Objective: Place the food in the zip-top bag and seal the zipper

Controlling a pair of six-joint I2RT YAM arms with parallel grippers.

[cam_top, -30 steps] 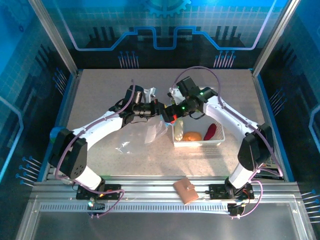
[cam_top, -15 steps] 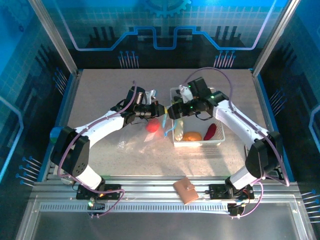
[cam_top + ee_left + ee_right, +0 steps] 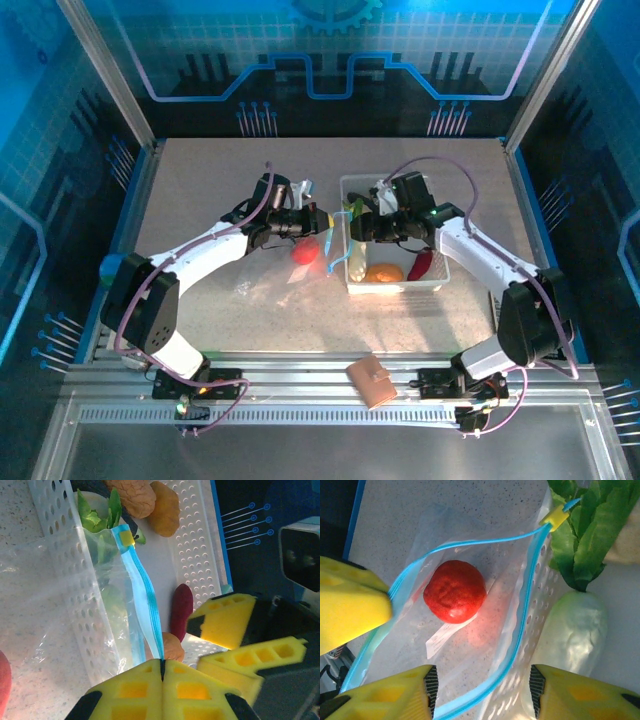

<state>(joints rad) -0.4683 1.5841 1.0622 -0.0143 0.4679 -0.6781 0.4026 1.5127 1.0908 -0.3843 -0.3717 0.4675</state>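
The clear zip-top bag point(image 3: 268, 276) lies left of the white basket point(image 3: 438, 283) with its mouth held open. My left gripper point(image 3: 316, 220) is shut on the blue zipper point(image 3: 143, 593), with the pads point(image 3: 134, 690) pressed together on the strip. A red piece of food point(image 3: 455, 591) lies inside the bag point(image 3: 470, 645), ringed by the zipper point(image 3: 521, 617). My right gripper point(image 3: 482, 695) hovers open over the bag's mouth edge and the basket wall, with nothing gripped. In the basket are a white radish with green leaves point(image 3: 575, 630), an orange piece point(image 3: 383, 271) and a dark red piece point(image 3: 420, 263).
A brown wallet point(image 3: 371, 381) lies on the metal rail at the near edge. The basket's perforated wall point(image 3: 75, 580) stands right against the bag's mouth. A tan piece point(image 3: 134, 497) lies at the basket's far end. Bare tabletop stretches behind and left of the bag.
The red piece has dropped into the bag. My right gripper has drawn back rightward from the bag's mouth towards the basket, its jaws narrower. The left gripper keeps hold of the zipper.
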